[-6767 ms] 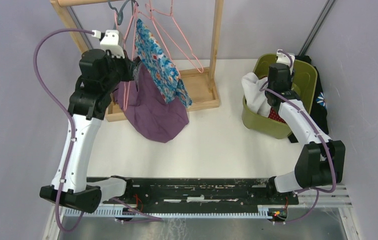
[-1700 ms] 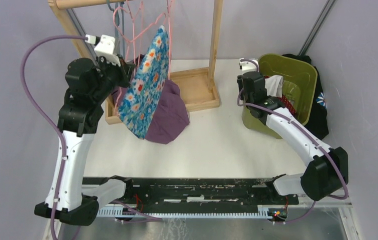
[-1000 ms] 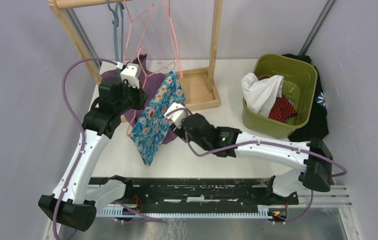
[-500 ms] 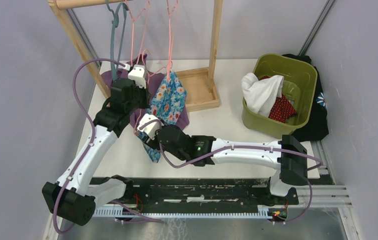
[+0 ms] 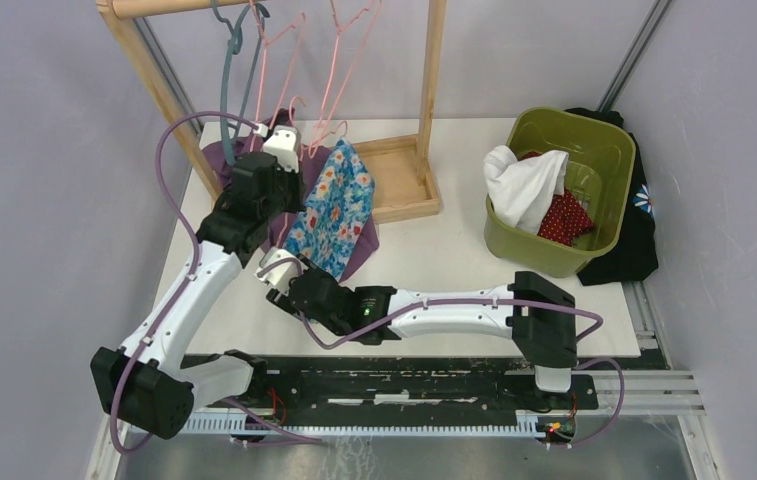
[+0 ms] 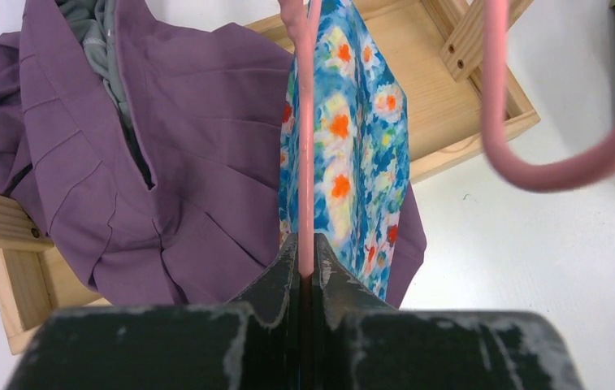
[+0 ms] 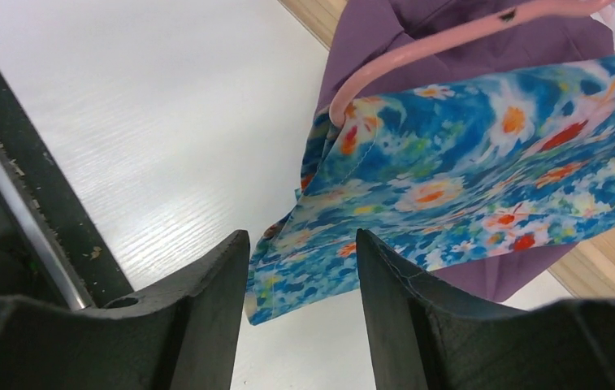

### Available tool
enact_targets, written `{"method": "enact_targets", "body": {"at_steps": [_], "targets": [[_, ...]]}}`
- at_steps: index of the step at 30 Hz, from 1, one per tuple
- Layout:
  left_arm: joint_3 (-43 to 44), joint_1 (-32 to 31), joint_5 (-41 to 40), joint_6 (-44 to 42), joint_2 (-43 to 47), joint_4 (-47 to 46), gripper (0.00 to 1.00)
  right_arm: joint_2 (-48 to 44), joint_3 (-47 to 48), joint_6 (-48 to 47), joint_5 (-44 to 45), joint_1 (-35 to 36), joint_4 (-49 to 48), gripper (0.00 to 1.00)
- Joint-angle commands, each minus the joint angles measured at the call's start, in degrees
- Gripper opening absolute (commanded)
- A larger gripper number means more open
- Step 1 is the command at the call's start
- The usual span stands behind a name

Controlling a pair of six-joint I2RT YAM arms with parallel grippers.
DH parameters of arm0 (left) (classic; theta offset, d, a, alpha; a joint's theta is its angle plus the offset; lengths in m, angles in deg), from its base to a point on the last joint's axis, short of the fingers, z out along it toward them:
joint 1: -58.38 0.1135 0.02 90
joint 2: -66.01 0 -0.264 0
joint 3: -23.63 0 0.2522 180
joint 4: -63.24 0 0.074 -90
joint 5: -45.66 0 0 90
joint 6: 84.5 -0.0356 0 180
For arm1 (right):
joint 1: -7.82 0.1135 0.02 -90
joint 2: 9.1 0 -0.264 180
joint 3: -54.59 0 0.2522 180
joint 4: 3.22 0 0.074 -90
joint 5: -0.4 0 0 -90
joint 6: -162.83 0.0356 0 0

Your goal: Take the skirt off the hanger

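Gripping the pink hanger [image 6: 306, 146], the left gripper [image 6: 305, 253] is closed; the right gripper [image 7: 301, 272] stands open near a corner of the floral skirt [image 7: 466, 183], which is not removed yet.

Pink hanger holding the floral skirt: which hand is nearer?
Left. The left hand is shut on the pink hanger itself; the right hand is open around the floral skirt at its lower corner, short of the hanger.

Matt floral cloth skirt [image 5: 334, 205], smooth pink plastic-looking hanger [image 6: 306, 162], bare pale wood rack [image 5: 432, 80], faintly grained matt white table [image 5: 434, 262].
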Motion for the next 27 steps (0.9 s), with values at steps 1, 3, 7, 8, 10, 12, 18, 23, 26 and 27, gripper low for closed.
{"method": "enact_targets", "body": {"at_steps": [1, 3, 7, 8, 10, 12, 18, 23, 26, 27], "targets": [[4.18, -0.46, -0.72, 1.35, 0.97, -4.53, 0.03, 1.28, 2.63, 1.2, 6.89, 0.2, -4.67, 0.57], [4.4, -0.57, -0.43, 1.42, 1.63, -3.96, 0.03, 1.9, 2.55, 1.1, 11.36, 0.17, -5.41, 0.56], [4.66, -0.63, 0.87, 2.05, 3.11, -2.89, 0.03, 3.71, 2.46, 0.18, 16.1, -0.5, -7.01, 0.55], [4.71, -0.66, 1.13, 2.14, 3.52, -2.44, 0.03, 4.0, 2.42, 0.22, 16.91, -0.9, -7.21, 0.54], [4.67, -0.75, 1.11, 2.13, 4.48, -1.73, 0.03, 4.13, 2.18, 0.73, 17.25, -1.85, -7.41, 0.49], [4.63, -0.75, 0.88, 1.97, 5.37, -1.2, 0.03, 3.66, 1.4, 1.57, 15.91, -3.09, -7.41, 0.36], [5.15, -0.8, -0.3, 1.0, 6.18, -0.14, 0.03, 0.76, -1.46, 4.14, 13.62, -6.17, -6.51, 0.01], [4.58, -0.71, -0.29, 0.85, 4.88, -0.74, 0.03, -3.38, -4.83, 2.12, 17.04, -6.17, -7.71, 0.01], [3.13, -0.77, -0.91, 0.75, 4.02, -1.4, 0.03, -6.92, -6.1, -1.51, 21.31, -6.52, -8.45, 0.01], [2.54, -0.78, -1.17, 0.66, 3.72, -1.62, 0.03, -8.77, -6.28, -2.76, 21.9, -6.82, -8.78, 0.01]]}}
